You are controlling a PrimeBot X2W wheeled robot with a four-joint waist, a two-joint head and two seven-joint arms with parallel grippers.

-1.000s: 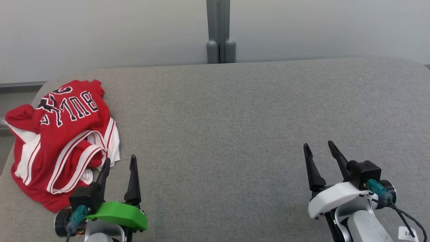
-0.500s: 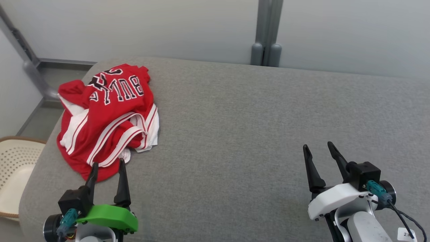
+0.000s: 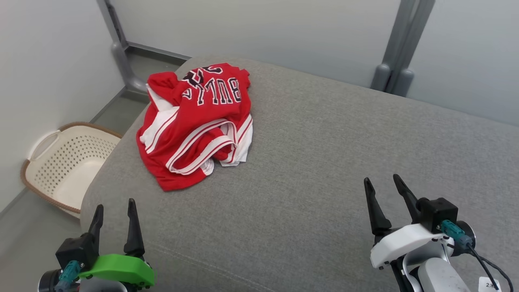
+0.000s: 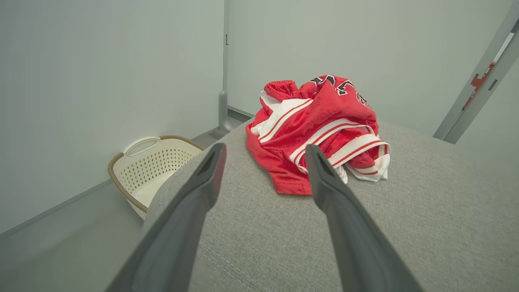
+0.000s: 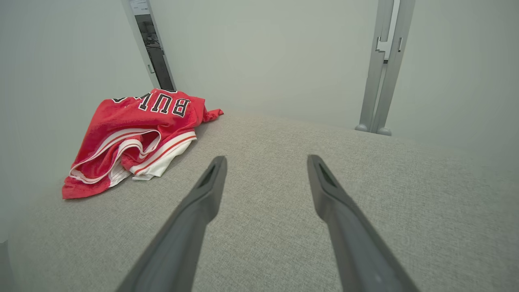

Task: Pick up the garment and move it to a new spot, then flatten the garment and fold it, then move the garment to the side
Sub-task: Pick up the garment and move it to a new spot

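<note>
Garment (image 3: 198,121), a red jersey with white-and-red striped trim and black lettering outlined in white, lies crumpled in a heap on the grey cushion (image 3: 324,142). It is ahead of the left gripper (image 3: 115,204) and a bit toward its inner side, apart from it, no contact. Lettered part sits on top at the far end of the heap from the grippers; striped white edges bunch at the near end, and one red corner points back toward the left gripper. Left gripper has a green shell, its two dark fingers spread apart with nothing between them, over the near left corner of the cushion. In the left wrist view the heap shows past both fingertips, more behind the right-hand finger, with grey fabric between fingers and cloth. Right gripper (image 3: 381,178) has a white shell, fingers also spread wide and empty. It sits well apart from the garment, which lies far off to its left and ahead, with bare grey cushion under and in front of it. Both grippers point roughly the same way, well apart from each other. Cream perforated basket (image 3: 77,148) with a brown rim stands on the floor (image 3: 24,243) to the outer left of the left gripper, beside the cushion's corner, lower than the garment. Grey post (image 3: 399,52) rises against the pale wall beyond the cushion, ahead of the right gripper.
</note>
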